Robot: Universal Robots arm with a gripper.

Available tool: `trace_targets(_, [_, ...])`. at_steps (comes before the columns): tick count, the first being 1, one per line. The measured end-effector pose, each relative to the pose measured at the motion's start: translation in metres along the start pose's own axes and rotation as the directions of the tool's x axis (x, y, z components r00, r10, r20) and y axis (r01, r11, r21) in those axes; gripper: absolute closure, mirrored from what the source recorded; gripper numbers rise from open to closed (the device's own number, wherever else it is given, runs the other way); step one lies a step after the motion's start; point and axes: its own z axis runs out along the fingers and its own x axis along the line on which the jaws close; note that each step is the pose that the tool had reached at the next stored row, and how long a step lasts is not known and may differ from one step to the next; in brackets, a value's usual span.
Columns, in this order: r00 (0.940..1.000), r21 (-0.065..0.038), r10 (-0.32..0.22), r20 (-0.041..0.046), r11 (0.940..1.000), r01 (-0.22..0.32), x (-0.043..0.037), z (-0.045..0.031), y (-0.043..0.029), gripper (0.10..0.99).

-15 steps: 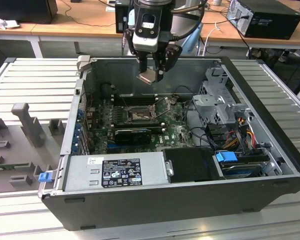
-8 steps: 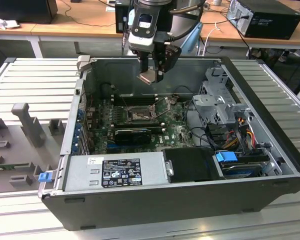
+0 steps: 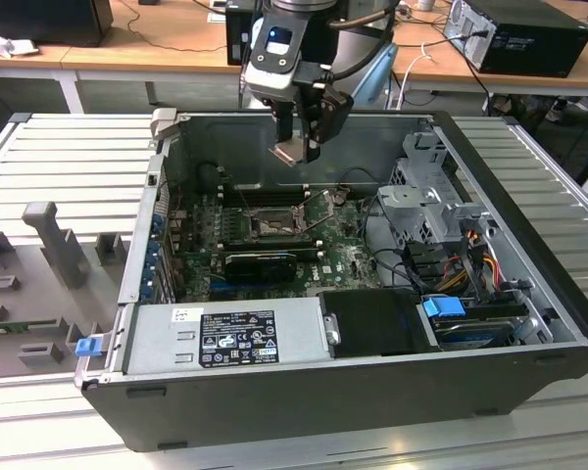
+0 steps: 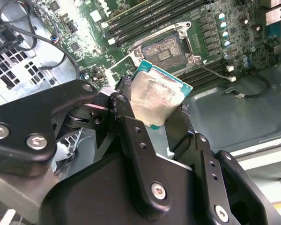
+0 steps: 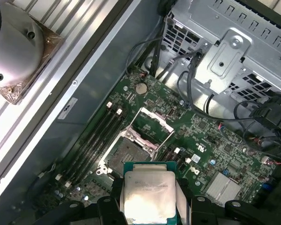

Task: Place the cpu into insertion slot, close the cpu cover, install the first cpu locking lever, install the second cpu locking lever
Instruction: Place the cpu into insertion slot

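My gripper (image 3: 302, 147) hangs above the open computer case, shut on the cpu (image 3: 290, 153) by its edges. In both wrist views the cpu (image 4: 157, 98) (image 5: 147, 197) shows a pale silver top on a green base, held between the black fingers (image 4: 126, 112), and the gripper (image 4: 154, 115) (image 5: 149, 206) is well above the board. The insertion slot (image 3: 271, 225) (image 4: 171, 47) (image 5: 126, 152) lies open below on the green board with its grey centre bare. The cpu cover (image 5: 152, 124) stands raised beside the slot. A thin locking lever (image 4: 215, 72) sticks out from the socket's side.
Long black memory slots (image 5: 96, 140) run beside the socket. A black graphics card (image 3: 260, 262) lies in front of it, with the power supply (image 3: 225, 338) nearer the case's front. A metal drive cage (image 3: 426, 206) and loose cables (image 3: 470, 255) fill the exterior view's right.
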Motion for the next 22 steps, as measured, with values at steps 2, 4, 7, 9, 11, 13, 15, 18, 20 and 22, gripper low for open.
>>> trace_targets(2, [0.9998, 0.0, 0.018, 0.0016, 0.9998, -0.018, 0.0, 0.0001, 0.0, 0.557])
trace_targets(4, [0.9993, -0.001, 0.038, 0.0033, 0.9993, -0.038, 0.0, 0.0002, 0.0, 0.557])
trace_targets(7, [0.9979, -0.002, 0.065, 0.0056, 0.9979, -0.065, 0.0, 0.0004, 0.0, 0.557])
trace_targets(9, [0.9964, -0.002, 0.084, 0.0072, 0.9964, -0.084, 0.0, 0.0004, 0.0, 0.557])
trace_targets(11, [0.9951, -0.003, 0.099, 0.0084, 0.9951, -0.099, 0.0, 0.0005, -0.0001, 0.557])
trace_targets(13, [0.9935, -0.003, 0.113, 0.0097, 0.9935, -0.113, 0.0, 0.0006, -0.0001, 0.557])
trace_targets(15, [0.9915, -0.004, 0.129, 0.011, 0.9916, -0.129, 0.0, 0.001, -0.0001, 0.557])
trace_targets(18, [0.9906, -0.004, 0.137, 0.0116, 0.9906, -0.137, -0.0001, 0.0027, -0.0002, 0.557])
trace_targets(20, [0.9905, -0.004, 0.137, 0.0117, 0.9906, -0.137, -0.0001, 0.004, -0.0003, 0.557])
trace_targets(22, [0.9905, -0.004, 0.137, 0.0117, 0.9906, -0.137, -0.0001, 0.0057, -0.0005, 0.557])
